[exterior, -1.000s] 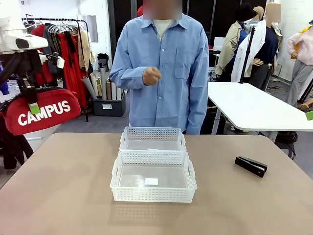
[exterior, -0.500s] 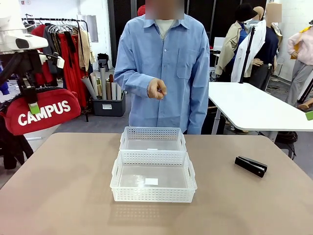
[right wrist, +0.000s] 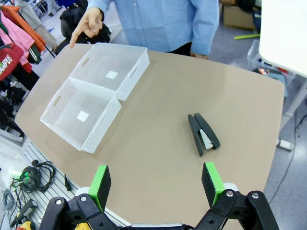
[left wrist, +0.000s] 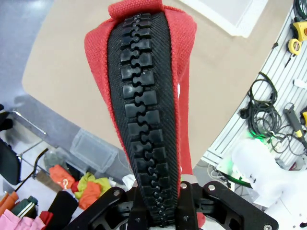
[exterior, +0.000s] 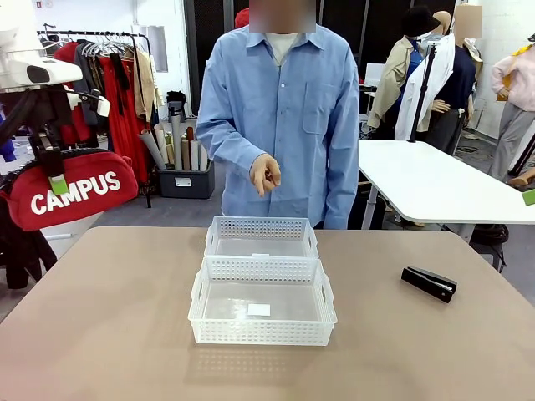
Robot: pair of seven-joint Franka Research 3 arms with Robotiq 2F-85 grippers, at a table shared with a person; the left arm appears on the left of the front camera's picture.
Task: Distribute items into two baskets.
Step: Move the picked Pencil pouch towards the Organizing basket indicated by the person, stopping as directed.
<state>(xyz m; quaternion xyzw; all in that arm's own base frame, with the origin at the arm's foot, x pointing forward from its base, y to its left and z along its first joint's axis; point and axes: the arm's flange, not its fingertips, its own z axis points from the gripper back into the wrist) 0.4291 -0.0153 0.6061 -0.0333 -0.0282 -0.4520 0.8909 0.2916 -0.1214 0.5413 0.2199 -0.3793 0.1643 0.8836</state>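
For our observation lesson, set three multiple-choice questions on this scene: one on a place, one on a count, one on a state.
1. Where is the black stapler? A on the floor; B on the table, right of the baskets; C inside a basket.
2. How many white baskets are on the table? A one; B three; C two.
3. The left tool is: A shut on the red CAMPUS pouch; B open and empty; C shut on the stapler.
Answers: 1 B, it lies on bare tabletop; 2 C, two stand end to end; 3 A, it grips the pouch.
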